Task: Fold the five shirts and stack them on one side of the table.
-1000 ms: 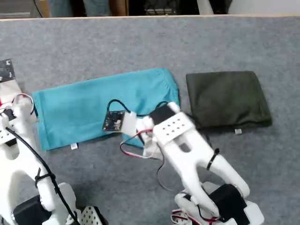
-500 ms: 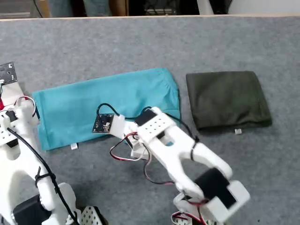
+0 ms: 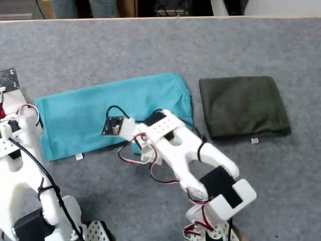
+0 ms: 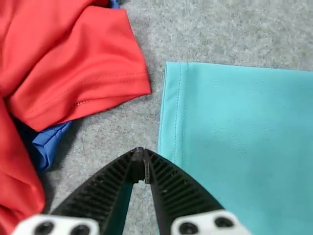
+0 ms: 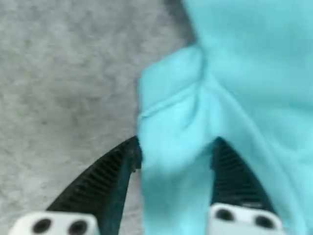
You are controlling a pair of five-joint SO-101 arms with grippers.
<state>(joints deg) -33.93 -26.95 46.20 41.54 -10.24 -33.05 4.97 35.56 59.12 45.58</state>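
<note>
A teal shirt (image 3: 90, 113) lies folded into a long strip at the table's middle left. A dark green shirt (image 3: 243, 105) lies folded to its right. My right gripper (image 3: 136, 143) is at the teal shirt's near edge. In the right wrist view it (image 5: 173, 149) stands open with a raised fold of teal shirt (image 5: 171, 122) between its fingers. My left gripper (image 4: 140, 164) is shut and holds nothing. It hangs over bare table just off the teal shirt's (image 4: 244, 137) hemmed left end. A crumpled red shirt (image 4: 73, 63) and a blue shirt (image 4: 46, 142) lie beside it.
Grey felt table (image 3: 150, 55) runs wide behind the shirts to its far edge. The left arm (image 3: 20, 150) stands at the left front, the right arm's base (image 3: 220, 201) at the front centre. Loose cables hang from the right arm.
My right arm has shifted slightly left along the teal shirt's near edge. The left arm has hardly moved.
</note>
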